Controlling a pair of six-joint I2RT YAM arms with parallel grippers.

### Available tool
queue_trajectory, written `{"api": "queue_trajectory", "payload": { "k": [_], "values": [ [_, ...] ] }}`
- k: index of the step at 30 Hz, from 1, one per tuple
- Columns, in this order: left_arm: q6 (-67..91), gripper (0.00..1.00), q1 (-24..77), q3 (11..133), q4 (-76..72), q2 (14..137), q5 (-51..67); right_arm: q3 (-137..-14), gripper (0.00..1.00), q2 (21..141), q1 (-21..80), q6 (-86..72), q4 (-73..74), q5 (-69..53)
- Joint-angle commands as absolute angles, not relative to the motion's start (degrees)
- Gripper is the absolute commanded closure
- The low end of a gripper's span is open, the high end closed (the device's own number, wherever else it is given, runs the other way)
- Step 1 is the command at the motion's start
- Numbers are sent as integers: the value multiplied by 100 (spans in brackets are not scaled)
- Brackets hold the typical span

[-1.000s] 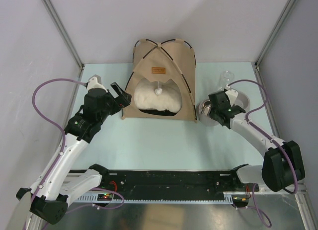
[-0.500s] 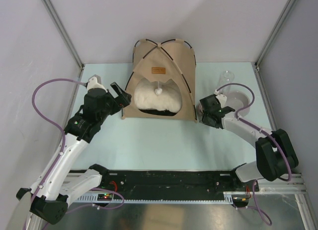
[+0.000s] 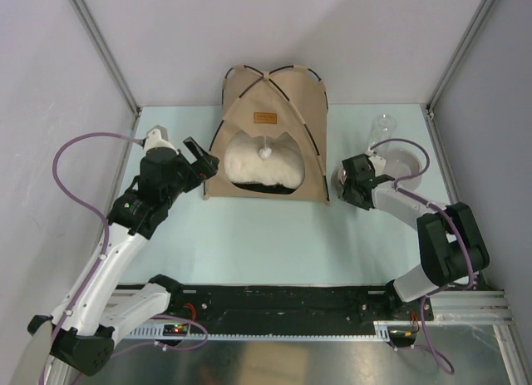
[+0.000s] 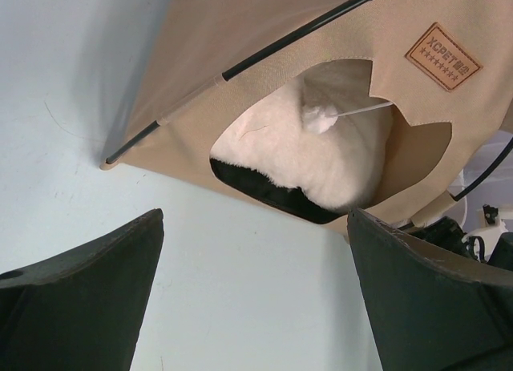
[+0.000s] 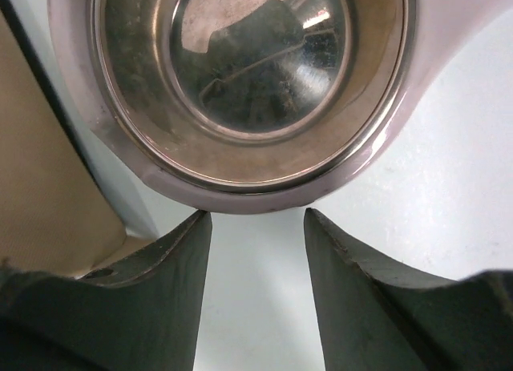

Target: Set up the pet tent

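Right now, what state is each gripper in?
Left gripper: open, empty, beside the pet tent.
Right gripper: open, empty, at the bowl.

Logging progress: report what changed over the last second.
The right gripper shifted left toward the pet tent, open at the steel bowl rim, its elbow folding inward. Nothing was grasped or released. The left gripper, open, and the tent stayed put.

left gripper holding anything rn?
No. In the left wrist view the left gripper is wide open, with only bare table between its fingers.
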State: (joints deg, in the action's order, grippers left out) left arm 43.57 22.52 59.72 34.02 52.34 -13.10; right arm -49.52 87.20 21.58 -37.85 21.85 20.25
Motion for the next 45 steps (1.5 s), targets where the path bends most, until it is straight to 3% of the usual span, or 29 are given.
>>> {"api": "queue_trajectory", "payload": {
  "k": [1, 25, 30, 35, 45],
  "values": [
    [4505, 0, 2170, 5877, 3332, 5117, -1295, -5074, 46, 8931, 1853, -3649, 1750, 2256],
    [4246, 2, 2031, 5255, 3337, 4535, -788, -6583, 46, 10221, 1456, -2784, 1164, 1917],
    [3965, 2, 2030, 5086, 3344, 4492, -151, -6508, 43, 9496, 1653, -2750, 1754, 1896],
    [3883, 2, 2038, 4981, 3516, 4321, -47, -6425, 5, 8297, 1871, -2901, 2792, 1993],
    [3526, 2, 2040, 5711, 4509, 3569, 567, -6246, 0, 4988, 1719, -3128, 5162, 1782]
  ]
}}
